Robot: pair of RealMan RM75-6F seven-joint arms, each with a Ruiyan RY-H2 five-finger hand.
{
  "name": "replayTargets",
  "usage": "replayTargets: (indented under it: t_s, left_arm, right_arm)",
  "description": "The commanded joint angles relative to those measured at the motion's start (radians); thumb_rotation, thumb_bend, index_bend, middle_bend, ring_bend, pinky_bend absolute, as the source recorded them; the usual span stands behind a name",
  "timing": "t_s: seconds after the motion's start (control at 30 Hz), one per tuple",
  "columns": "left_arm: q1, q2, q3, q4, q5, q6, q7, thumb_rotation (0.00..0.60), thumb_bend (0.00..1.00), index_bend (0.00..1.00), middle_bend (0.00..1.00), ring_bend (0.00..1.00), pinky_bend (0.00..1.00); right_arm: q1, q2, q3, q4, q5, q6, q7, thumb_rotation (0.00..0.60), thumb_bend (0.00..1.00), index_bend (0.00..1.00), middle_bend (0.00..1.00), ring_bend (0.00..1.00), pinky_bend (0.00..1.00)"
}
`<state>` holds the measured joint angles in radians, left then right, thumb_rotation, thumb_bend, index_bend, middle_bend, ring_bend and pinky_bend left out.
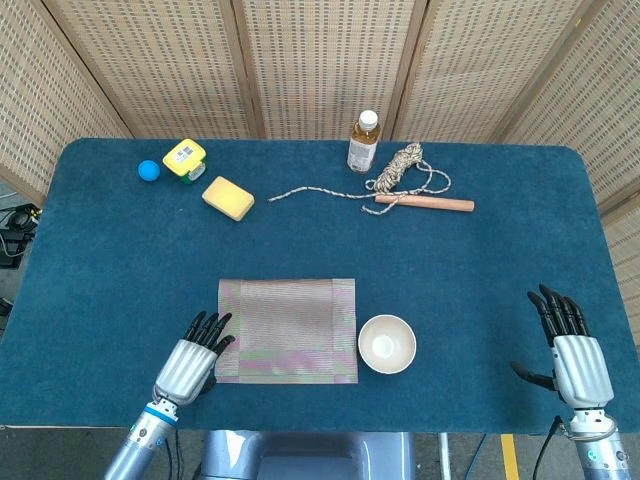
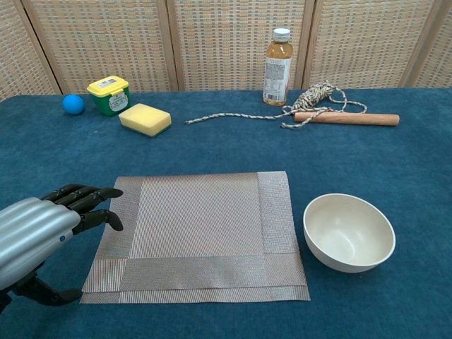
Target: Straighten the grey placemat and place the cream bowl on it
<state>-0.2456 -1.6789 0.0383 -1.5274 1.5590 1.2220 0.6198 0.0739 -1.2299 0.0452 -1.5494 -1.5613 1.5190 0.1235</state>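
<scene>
**Two hands at the near edge, mat and bowl side by side**

One blue surface (image 1: 480,280) carries everything. The grey placemat (image 2: 201,229) lies flat near its front, and the cream bowl (image 2: 349,232) stands upright just beside the mat's right edge, not on it. The left hand (image 2: 32,233) hovers at the mat's left border, fingers (image 2: 88,194) apart and holding nothing, their tips over the mat's edge. The right hand (image 1: 573,352) sits well apart at the far right, fingers spread, empty.
</scene>
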Motion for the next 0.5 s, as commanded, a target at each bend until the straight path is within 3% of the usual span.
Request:
replayTargets:
  t_s: [0.03, 0.5]
  left_arm:
    - [-0.004, -0.01, -0.004, 0.002, -0.013, -0.005, 0.016, 0.6, 0.18, 0.25, 0.0, 0.0, 0.0]
    - [-0.023, -0.026, -0.007, 0.018, -0.054, -0.025, 0.036, 0.6, 0.18, 0.26, 0.0, 0.0, 0.0]
  right_arm:
    - [0.0, 0.0, 0.0, -0.001, 0.0, 0.0, 0.001, 0.6, 0.22, 0.03, 0.0, 0.0, 0.0]
    - [-0.002, 0.002, 0.001, -0.008, 0.002, 0.002, 0.003, 0.6, 0.22, 0.03, 0.0, 0.0, 0.0]
